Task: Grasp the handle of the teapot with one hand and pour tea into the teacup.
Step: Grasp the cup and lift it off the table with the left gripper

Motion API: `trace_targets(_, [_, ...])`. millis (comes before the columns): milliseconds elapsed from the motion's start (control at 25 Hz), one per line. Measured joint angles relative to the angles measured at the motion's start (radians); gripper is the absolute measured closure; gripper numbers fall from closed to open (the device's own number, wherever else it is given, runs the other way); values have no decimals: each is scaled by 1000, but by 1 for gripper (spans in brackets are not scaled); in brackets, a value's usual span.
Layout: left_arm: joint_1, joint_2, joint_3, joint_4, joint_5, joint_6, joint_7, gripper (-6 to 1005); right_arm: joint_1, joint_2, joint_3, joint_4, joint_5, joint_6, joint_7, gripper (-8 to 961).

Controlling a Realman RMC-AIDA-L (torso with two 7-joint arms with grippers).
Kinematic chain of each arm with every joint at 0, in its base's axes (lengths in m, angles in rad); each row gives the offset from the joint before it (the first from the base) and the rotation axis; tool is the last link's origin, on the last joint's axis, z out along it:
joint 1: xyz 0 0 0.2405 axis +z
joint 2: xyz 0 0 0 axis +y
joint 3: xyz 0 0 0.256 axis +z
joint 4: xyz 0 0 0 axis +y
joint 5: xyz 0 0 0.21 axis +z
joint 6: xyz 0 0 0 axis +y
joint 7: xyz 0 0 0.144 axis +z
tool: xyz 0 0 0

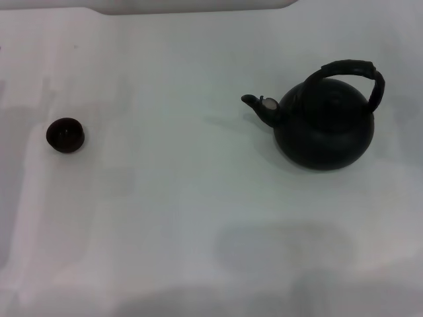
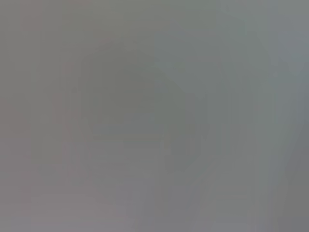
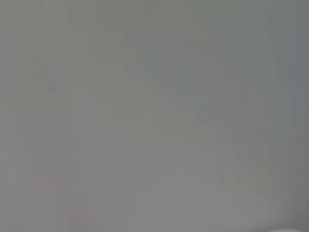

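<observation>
No pincer shows, though both are at least partly open; teapot (image 1: 324,125) and teacup (image 1: 65,135) sit well apart, so carrying risks spills.

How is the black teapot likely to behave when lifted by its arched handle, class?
The teapot will probably swing or tilt, since its round body hangs below the arched handle. It looks large next to the teacup, so likely fairly heavy. The ribbed-looking handle should resist slipping. Neither tool is in view.

Neither arm nor tool in sight
</observation>
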Motion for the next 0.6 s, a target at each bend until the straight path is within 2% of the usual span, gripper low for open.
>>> trace_targets(600, [5,-2,0,11,37,13,0,112,-2,0,-23,29,0,13,2,309])
